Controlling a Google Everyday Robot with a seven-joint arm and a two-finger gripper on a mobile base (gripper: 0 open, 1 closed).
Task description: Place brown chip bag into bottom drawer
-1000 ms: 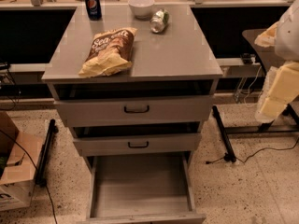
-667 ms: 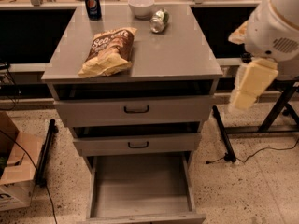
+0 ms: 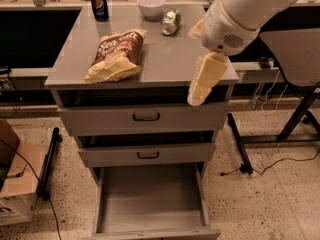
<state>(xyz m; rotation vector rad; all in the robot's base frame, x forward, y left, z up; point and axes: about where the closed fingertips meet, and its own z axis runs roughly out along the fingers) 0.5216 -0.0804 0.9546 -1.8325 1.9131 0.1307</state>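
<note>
Since the earlier frames the gripper point(image 3: 204, 80) has been swung leftward over the counter's point(image 3: 165, 59) right front edge; it is empty, though whether it is open cannot be told. The brown chip bag point(image 3: 116, 54) is laid on the counter's left half; the bottom drawer point(image 3: 150, 204) is pulled open.

The gripper point(image 3: 197, 96) hangs at the right front edge of the cabinet top point(image 3: 165, 59). The chip bag point(image 3: 116, 54) lies on that top to its left, well apart. Behind the gripper sit a tipped can point(image 3: 171, 22), a bowl point(image 3: 151, 6) and, farther left, an upright soda can point(image 3: 99, 4). Below and left of it (under the two upper drawers) the bottom drawer point(image 3: 150, 196) stands pulled out forward. A cardboard box point(image 3: 15, 184) sits on the floor far left.
</note>
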